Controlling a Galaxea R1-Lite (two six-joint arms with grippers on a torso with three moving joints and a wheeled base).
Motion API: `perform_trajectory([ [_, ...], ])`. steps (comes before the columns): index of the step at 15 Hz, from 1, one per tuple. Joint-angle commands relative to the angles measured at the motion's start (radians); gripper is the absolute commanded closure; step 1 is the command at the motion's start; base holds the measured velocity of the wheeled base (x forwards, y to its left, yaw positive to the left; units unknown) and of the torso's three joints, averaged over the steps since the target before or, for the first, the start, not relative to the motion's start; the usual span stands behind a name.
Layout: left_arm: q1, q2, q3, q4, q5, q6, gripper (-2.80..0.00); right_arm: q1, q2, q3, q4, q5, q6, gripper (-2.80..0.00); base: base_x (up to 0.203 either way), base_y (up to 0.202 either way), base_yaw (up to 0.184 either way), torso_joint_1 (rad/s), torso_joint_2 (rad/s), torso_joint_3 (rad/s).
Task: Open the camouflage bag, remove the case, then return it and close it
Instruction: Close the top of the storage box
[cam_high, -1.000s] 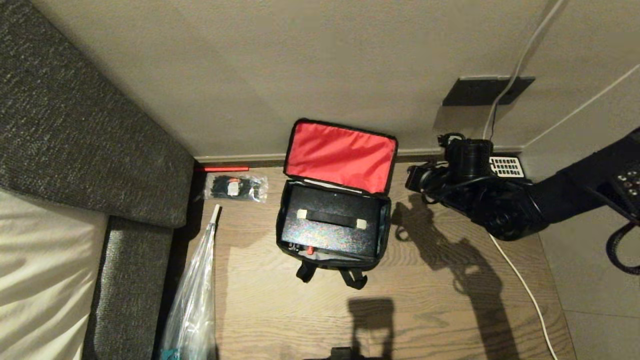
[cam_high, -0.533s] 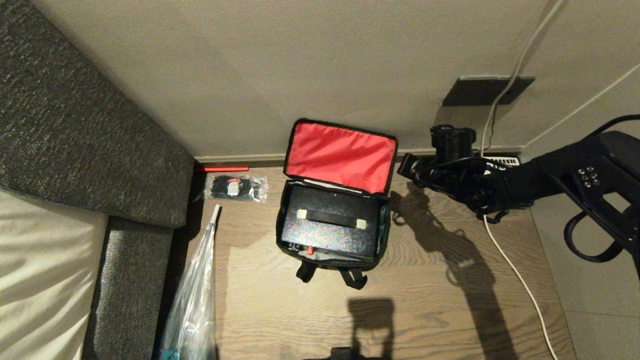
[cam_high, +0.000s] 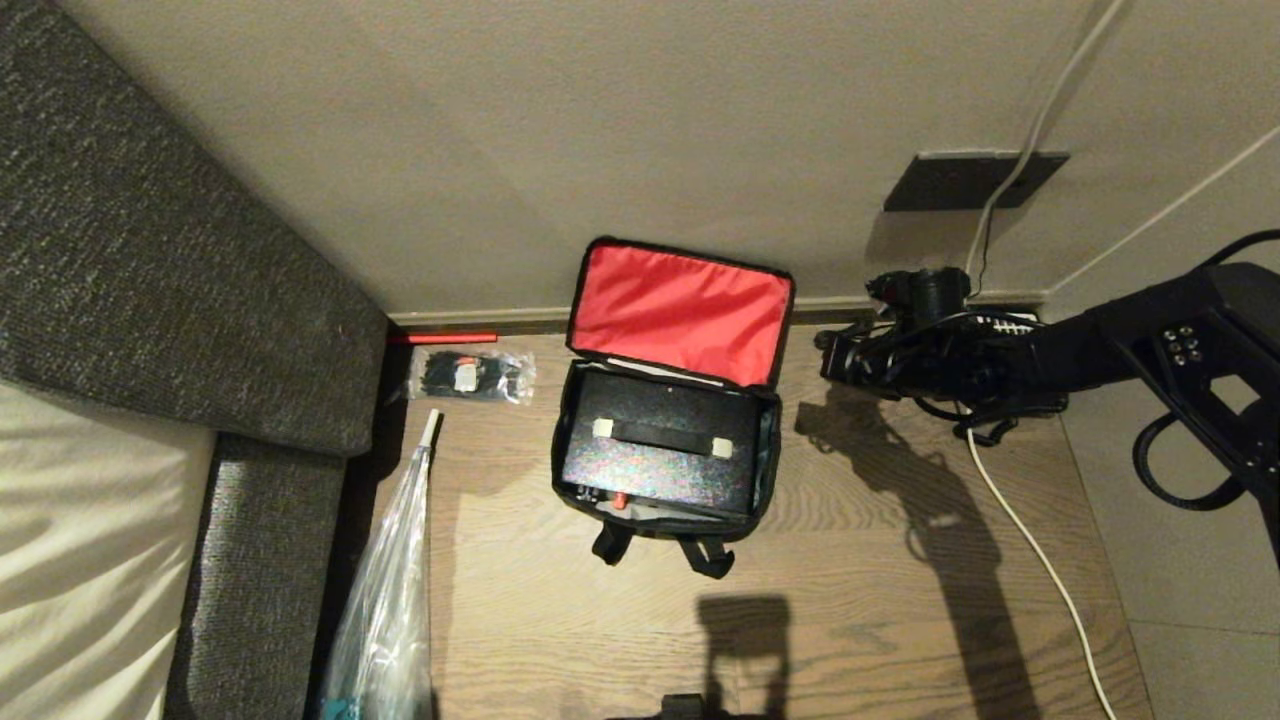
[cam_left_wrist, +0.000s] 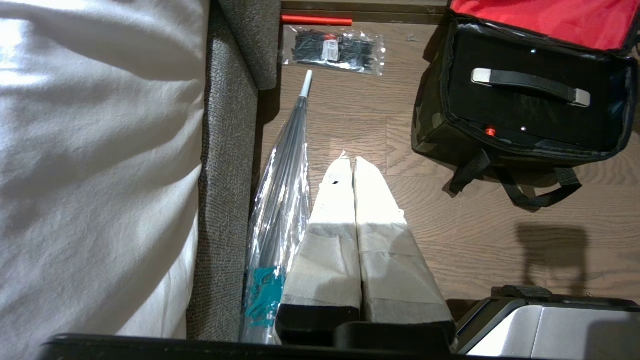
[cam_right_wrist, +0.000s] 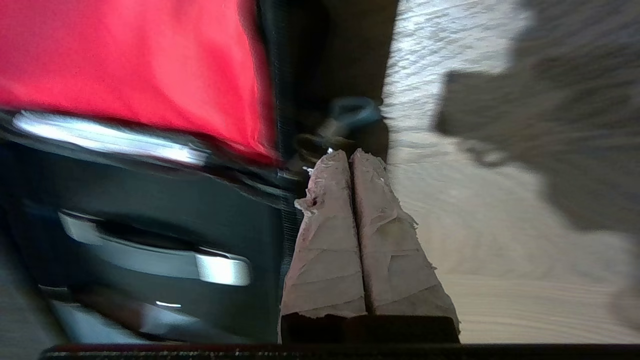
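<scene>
Over on the left the left hand (cam_left_wrist: 354, 165) is hanging parked above the wood floor (cam_high: 860, 600) next to the sofa (cam_high: 150, 300), fingers pressed together on nothing. The camouflage bag (cam_high: 662, 520) is sitting mid-floor against the wall with its red lid (cam_high: 682, 312) flipped up and the case (cam_high: 655, 450) lying flat inside. The right hand (cam_high: 828, 355) is hovering just off the bag's right edge, fingers (cam_right_wrist: 330, 225) closed and empty.

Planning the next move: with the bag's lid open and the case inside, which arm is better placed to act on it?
Probably the right: its pincer, shut, hangs beside the camouflage bag holding the case. The left pincer is farther off, by the sofa.
</scene>
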Motion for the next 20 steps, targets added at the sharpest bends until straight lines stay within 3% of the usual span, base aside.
perform_trajectory([
  [1, 0.000, -0.001, 0.003, 0.000, 0.000, 0.001, 0.00, -0.004, 0.013, -0.004, -0.020, 0.016, 0.042, 0.00, 0.000, 0.000, 0.000, 0.000, 0.00, 0.000],
  [5, -0.001, 0.000, 0.003, 0.000, 0.000, 0.000, 0.00, -0.011, 0.019, 0.000, 0.057, -0.083, -0.019, 0.00, 0.000, 0.000, 0.000, 0.000, 0.00, 0.000],
  [7, 0.000, -0.002, 0.003, 0.000, 0.000, 0.001, 0.00, -0.016, 0.011, -0.003, 0.056, -0.085, -0.014, 0.00, 0.000, 0.000, 0.000, 0.000, 0.00, 0.000],
  [8, 0.000, 0.000, 0.003, 0.000, 0.000, 0.000, 0.00, -0.017, 0.004, 0.002, 0.053, -0.069, 0.003, 0.00, 0.000, 0.000, 0.000, 0.000, 0.00, 0.000],
  [11, 0.000, -0.002, 0.003, 0.001, 0.000, 0.001, 0.00, -0.020, -0.126, 0.057, 0.040, 0.201, 0.171, 0.00, 0.000, 0.000, 0.000, 0.000, 0.00, 0.000],
  [20, 0.000, 0.000, 0.003, 0.000, 0.000, 0.000, 0.00, -0.019, -0.144, 0.094, 0.036, 0.197, 0.192, 0.00, 0.000, 0.000, 0.000, 0.000, 0.00, 0.000],
])
